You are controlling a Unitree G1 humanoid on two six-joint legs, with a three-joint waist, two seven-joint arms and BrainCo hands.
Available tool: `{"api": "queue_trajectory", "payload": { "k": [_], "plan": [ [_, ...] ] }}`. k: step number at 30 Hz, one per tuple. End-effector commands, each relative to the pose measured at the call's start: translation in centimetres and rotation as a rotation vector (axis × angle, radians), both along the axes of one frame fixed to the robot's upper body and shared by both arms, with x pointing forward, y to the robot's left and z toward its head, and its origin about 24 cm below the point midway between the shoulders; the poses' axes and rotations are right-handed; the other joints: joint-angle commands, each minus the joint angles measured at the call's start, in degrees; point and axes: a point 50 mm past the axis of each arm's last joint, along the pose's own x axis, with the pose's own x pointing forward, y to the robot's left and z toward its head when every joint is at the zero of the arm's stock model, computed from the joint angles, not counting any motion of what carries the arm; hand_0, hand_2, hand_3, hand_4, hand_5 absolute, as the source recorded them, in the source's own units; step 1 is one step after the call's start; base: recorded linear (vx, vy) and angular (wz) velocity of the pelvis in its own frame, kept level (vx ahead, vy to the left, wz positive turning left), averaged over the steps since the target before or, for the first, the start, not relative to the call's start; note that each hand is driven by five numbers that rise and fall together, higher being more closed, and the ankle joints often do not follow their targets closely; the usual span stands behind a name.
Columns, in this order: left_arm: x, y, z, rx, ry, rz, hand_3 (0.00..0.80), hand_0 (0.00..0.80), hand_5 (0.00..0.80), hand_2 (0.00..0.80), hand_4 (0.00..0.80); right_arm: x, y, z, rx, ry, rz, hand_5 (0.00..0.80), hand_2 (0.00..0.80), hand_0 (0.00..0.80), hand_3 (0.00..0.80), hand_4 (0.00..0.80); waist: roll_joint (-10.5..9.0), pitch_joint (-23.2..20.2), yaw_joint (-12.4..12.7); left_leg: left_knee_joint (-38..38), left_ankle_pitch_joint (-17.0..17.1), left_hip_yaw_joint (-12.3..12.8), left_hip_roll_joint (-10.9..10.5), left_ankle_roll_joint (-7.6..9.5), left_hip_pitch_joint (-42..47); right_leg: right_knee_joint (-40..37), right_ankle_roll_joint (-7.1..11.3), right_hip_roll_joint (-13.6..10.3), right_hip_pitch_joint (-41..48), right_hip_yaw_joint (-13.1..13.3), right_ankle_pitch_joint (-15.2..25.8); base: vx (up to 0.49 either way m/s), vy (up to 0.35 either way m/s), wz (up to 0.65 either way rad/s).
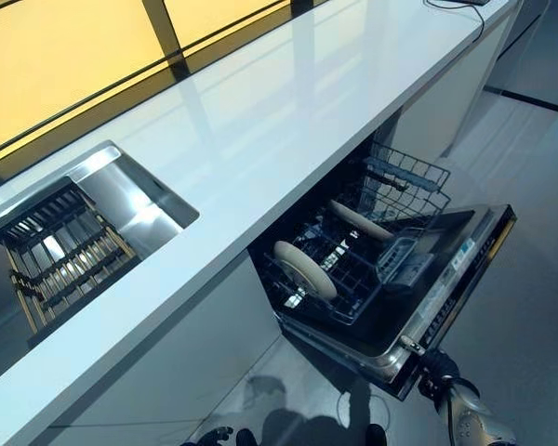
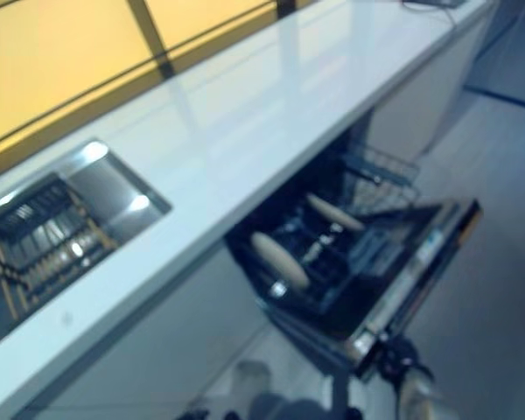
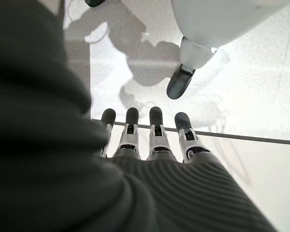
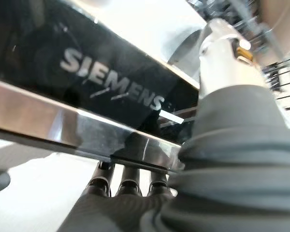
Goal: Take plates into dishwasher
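right robot hand (image 4: 130,186) fingers under dishwasher door (image 4: 87,130)

open dishwasher door (image 1: 446,288) jutting into floor space, two plates (image 1: 304,268) filling lower rack slots, countertop (image 1: 260,139) overhanging rack

A long white table (image 1: 260,121) runs across the scene, with a steel sink (image 1: 121,200) sunk into it. A dark wire rack (image 1: 60,255) sits inside the sink. Behind the table stretches a yellow wall (image 1: 65,65) crossed by dark bars. The floor (image 1: 539,279) is pale grey.
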Motion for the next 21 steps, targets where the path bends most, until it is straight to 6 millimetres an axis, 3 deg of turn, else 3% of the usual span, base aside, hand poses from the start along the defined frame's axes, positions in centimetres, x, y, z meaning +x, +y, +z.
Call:
{"api": "queue_trajectory", "payload": {
  "k": [1, 8, 21],
  "plan": [
    [2.0, 1.2, 1.2, 0.047, -0.038, -0.024, 0.0, 0.0, 0.0, 0.0, 0.0, 7.4, 12.9, 15.8, 0.094, -0.631, 0.478, 0.0, 0.0, 0.0, 0.0, 0.0, -4.19, -1.8, 4.8, 0.1, -4.6, 0.4, -3.8, 0.93, 1.1, 3.4, -2.11, 1.1, 0.6, -4.9, -4.8, 0.014, 0.002, -0.12],
    [1.4, 1.5, 0.8, 0.054, -0.024, -0.031, 0.0, 0.0, 0.0, 0.0, 0.0, 6.8, 14.3, 16.6, 0.101, -0.681, 0.574, 0.0, 0.0, 0.0, 0.0, 0.0, -4.48, -2.7, 5.0, 0.1, -4.6, 0.5, -3.6, 0.72, 1.7, 2.9, -2.02, 1.1, 1.5, -5.2, -4.7, 0.004, 0.001, -0.02],
    [1.0, 1.6, 0.6, 0.06, -0.014, -0.043, 0.0, 0.0, 0.0, 0.0, 0.0, 5.8, 15.1, 15.6, 0.049, -0.711, 0.705, 0.0, 0.0, 0.0, 0.0, 0.0, -5.0, -3.4, 5.3, 0.1, -4.8, -0.9, -3.7, 0.91, 2.0, 4.2, -2.55, 1.5, 2.1, -5.2, -6.2, 0.003, -0.004, 0.02]
  ]
}}
